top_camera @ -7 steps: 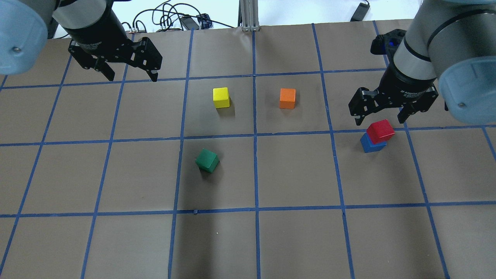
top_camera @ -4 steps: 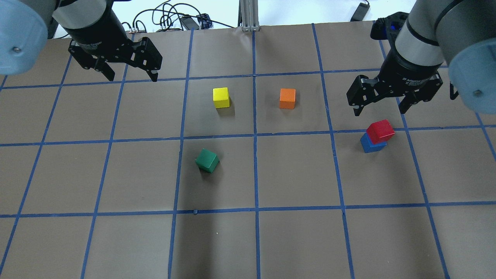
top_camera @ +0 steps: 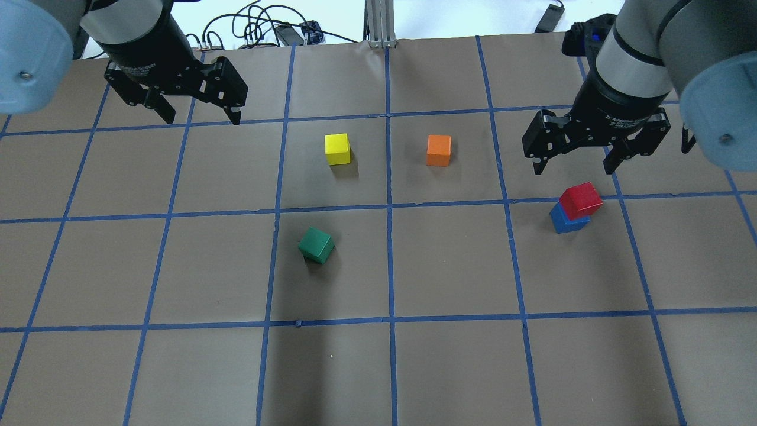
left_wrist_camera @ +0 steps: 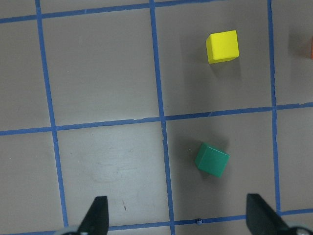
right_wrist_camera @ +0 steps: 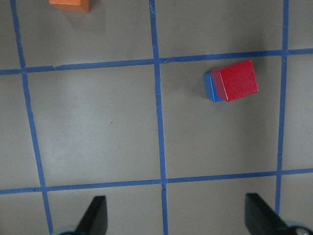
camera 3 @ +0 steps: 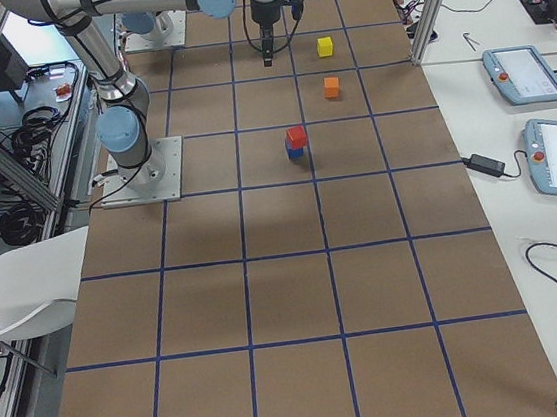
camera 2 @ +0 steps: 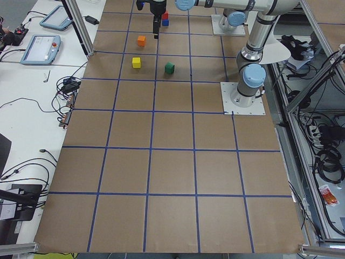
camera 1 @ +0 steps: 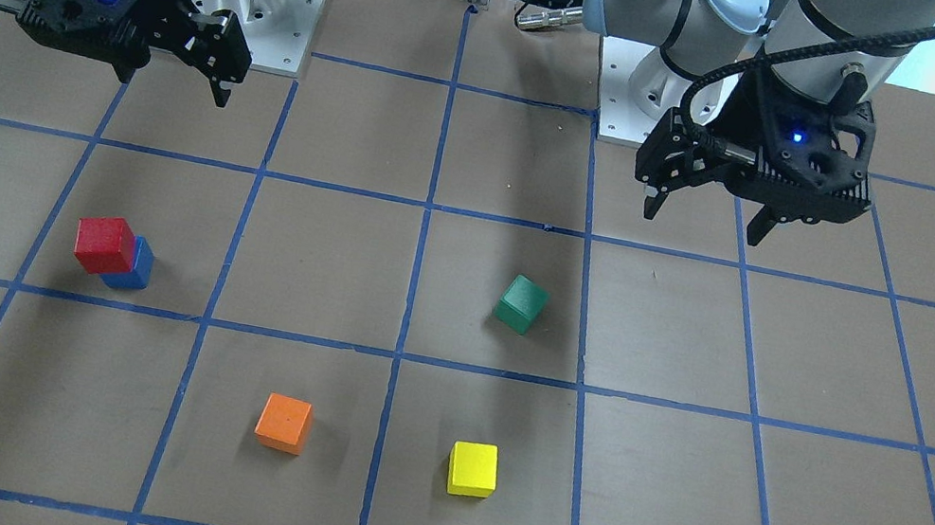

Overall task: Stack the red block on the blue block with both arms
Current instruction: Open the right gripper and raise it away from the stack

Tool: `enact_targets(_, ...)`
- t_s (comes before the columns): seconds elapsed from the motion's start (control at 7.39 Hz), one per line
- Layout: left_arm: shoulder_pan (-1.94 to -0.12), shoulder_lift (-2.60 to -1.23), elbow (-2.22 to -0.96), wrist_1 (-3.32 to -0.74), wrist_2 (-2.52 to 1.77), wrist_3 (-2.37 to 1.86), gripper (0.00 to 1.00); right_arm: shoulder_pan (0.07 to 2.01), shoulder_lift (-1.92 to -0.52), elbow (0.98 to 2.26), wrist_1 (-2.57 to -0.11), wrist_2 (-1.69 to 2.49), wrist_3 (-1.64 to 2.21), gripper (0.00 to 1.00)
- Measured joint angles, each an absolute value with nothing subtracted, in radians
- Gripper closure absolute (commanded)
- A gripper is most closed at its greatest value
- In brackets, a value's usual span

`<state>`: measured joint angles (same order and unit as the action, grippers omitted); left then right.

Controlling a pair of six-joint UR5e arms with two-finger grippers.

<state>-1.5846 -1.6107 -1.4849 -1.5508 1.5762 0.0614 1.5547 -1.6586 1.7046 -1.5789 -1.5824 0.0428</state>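
Observation:
The red block (top_camera: pixel 581 200) sits on top of the blue block (top_camera: pixel 565 222), shifted a little off its centre, in the right part of the table. The stack also shows in the front view as red block (camera 1: pixel 105 245) over blue block (camera 1: pixel 137 267), and in the right wrist view as red block (right_wrist_camera: pixel 235 81) over blue block (right_wrist_camera: pixel 210 87). My right gripper (top_camera: pixel 572 163) is open and empty, raised above and just beyond the stack. My left gripper (top_camera: pixel 202 115) is open and empty, raised over the far left of the table.
A yellow cube (top_camera: pixel 337 148) and an orange cube (top_camera: pixel 439 150) sit near the middle far side. A green cube (top_camera: pixel 316 245) lies turned, left of centre. Cables (top_camera: pixel 260 29) and a metal post (top_camera: pixel 381 23) are at the far edge.
My right gripper has lifted and drawn back from the stack, still open. The red block stays on the blue block. The left arm has not moved.

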Motion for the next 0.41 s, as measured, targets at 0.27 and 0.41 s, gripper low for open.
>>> enact_targets(0.27, -1.585, -1.611, -1.485, -1.551, 1.576, 0.061, 0.00, 1.555, -1.660, 1.708, -1.578, -1.583, 0.044, 0.00)
enact_targets(0.41, -1.585, -1.611, -1.485, -1.551, 1.577, 0.061, 0.00, 1.555, -1.662, 1.710, -1.579, -1.581, 0.044, 0.00)
